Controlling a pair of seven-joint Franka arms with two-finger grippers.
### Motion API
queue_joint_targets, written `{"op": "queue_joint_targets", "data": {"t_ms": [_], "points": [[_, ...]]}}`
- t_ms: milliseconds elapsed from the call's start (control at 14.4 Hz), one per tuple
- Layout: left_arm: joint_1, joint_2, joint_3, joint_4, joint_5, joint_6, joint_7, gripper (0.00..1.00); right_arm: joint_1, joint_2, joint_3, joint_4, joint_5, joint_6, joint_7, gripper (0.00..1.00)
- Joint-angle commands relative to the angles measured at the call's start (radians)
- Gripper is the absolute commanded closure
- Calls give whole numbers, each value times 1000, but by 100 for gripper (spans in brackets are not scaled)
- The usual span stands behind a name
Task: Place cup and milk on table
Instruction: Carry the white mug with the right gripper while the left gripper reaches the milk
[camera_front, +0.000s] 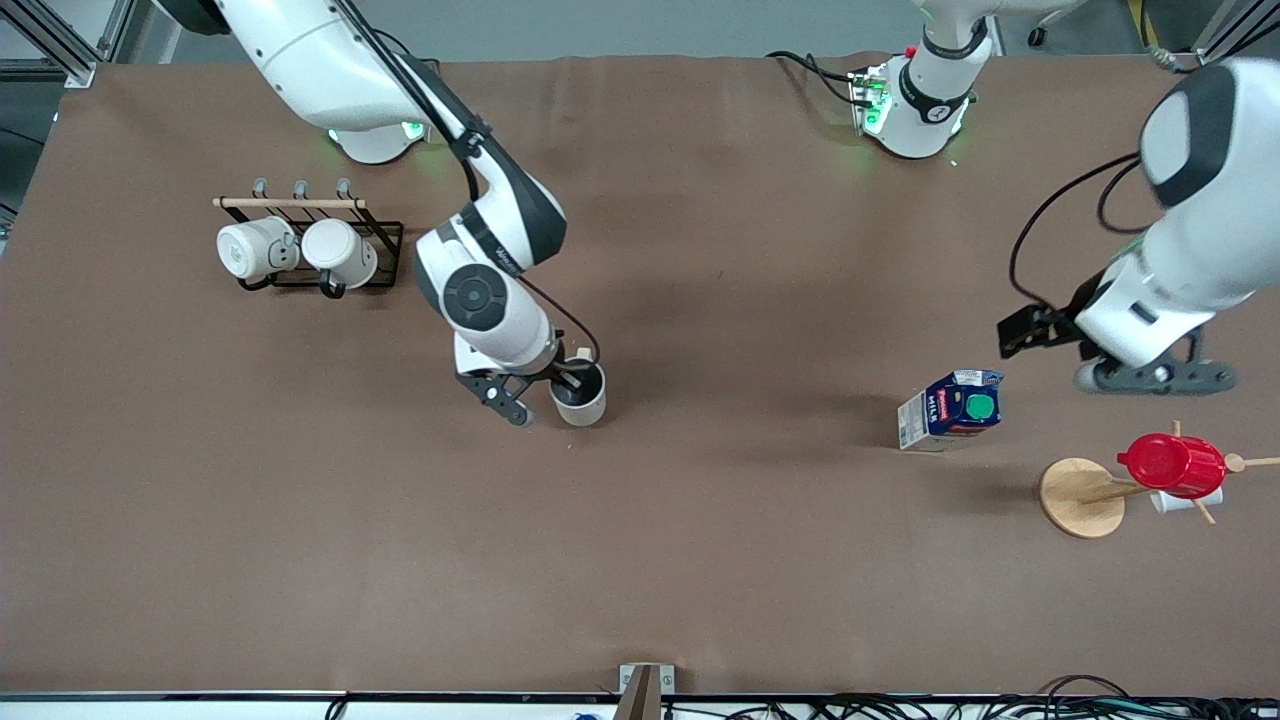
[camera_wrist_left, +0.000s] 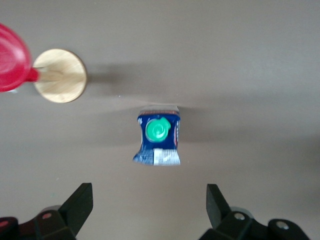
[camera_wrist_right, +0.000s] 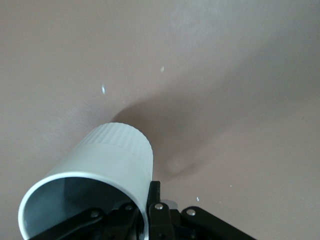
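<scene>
The cup (camera_front: 580, 398) is beige-white with a dark inside. It tilts low over the middle of the brown table (camera_front: 700, 560), toward the right arm's end. My right gripper (camera_front: 572, 380) is shut on its rim, one finger inside and one outside. In the right wrist view the cup (camera_wrist_right: 100, 165) is clamped by the gripper (camera_wrist_right: 145, 210), and I cannot tell whether its base touches the table. The milk (camera_front: 950, 408) stands upright on the table toward the left arm's end. My left gripper (camera_front: 1022, 333) is open and empty above the table beside it. The left wrist view shows the milk (camera_wrist_left: 159, 140) ahead of the open gripper (camera_wrist_left: 150, 200).
A black wire rack (camera_front: 385, 240) with two white mugs (camera_front: 300, 250) stands near the right arm's base. A wooden mug tree (camera_front: 1080, 497) with a red cup (camera_front: 1175, 465) stands beside the milk at the left arm's end. Both show in the left wrist view, the tree (camera_wrist_left: 61, 76) and the red cup (camera_wrist_left: 10, 57).
</scene>
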Motion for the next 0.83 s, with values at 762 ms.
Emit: {"op": "queue_joint_targets", "data": {"t_ms": [762], "points": [[-2, 178, -8, -23, 45, 143, -11, 0, 44, 31, 0, 28, -25, -13, 10, 100]]}}
